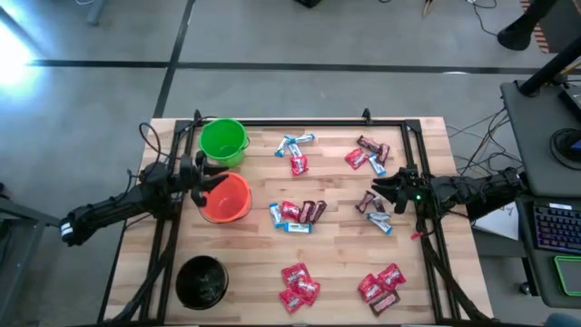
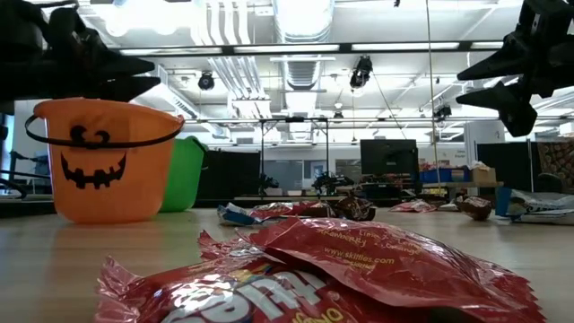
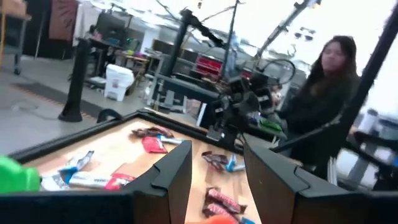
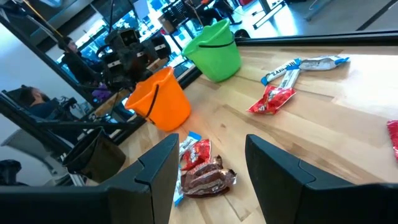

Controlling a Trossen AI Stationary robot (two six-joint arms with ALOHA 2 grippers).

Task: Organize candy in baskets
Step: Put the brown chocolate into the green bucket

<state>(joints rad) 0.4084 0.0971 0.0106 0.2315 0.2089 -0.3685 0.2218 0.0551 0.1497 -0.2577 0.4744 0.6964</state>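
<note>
Just ahead of the right tool (image 1: pixel 375 197), released and empty, lies mixed candy (image 1: pixel 297 213); left tool (image 1: pixel 201 173) released over the orange basket (image 1: pixel 226 198).

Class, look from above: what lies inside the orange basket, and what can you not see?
The orange basket shows only its bare orange inside, no candy visible. The left tool hangs over its far-left rim, covering that part. The low view shows only its outer wall.

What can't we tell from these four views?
- Orange bucket contents: high view, left gripper overhangs the rim.
- Black bucket contents: high view, inside too dark.
- Wrapper print on far candy piles: low view, too small, red wrapper blocks the foreground.
</note>
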